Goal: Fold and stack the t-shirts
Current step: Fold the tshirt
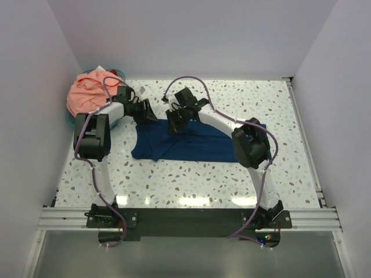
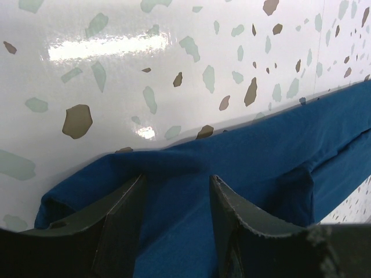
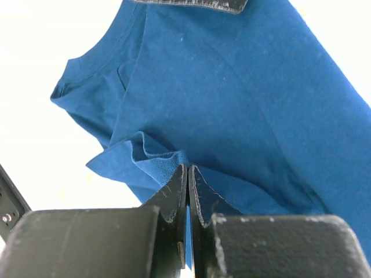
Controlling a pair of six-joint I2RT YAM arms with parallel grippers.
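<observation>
A navy blue t-shirt [image 1: 191, 146] lies crumpled on the speckled table [image 1: 191, 185], partly under the right arm. In the right wrist view my right gripper [image 3: 188, 169] is shut on a folded edge of this shirt [image 3: 232, 98], with a sliver of blue cloth between its fingers. From above, the right gripper [image 1: 174, 123] sits in from the shirt's far edge. My left gripper [image 1: 149, 112] is at the shirt's far left corner. Its jaws [image 2: 177, 180] stand open astride the blue cloth [image 2: 278, 156], not pinching it. A salmon-pink t-shirt [image 1: 90, 92] is heaped at the back left.
The pink shirt fills a round teal basket [image 1: 68, 119] in the back left corner against the wall. White walls close in the table on the left, back and right. A metal rail [image 1: 185, 219] runs along the near edge by the arm bases.
</observation>
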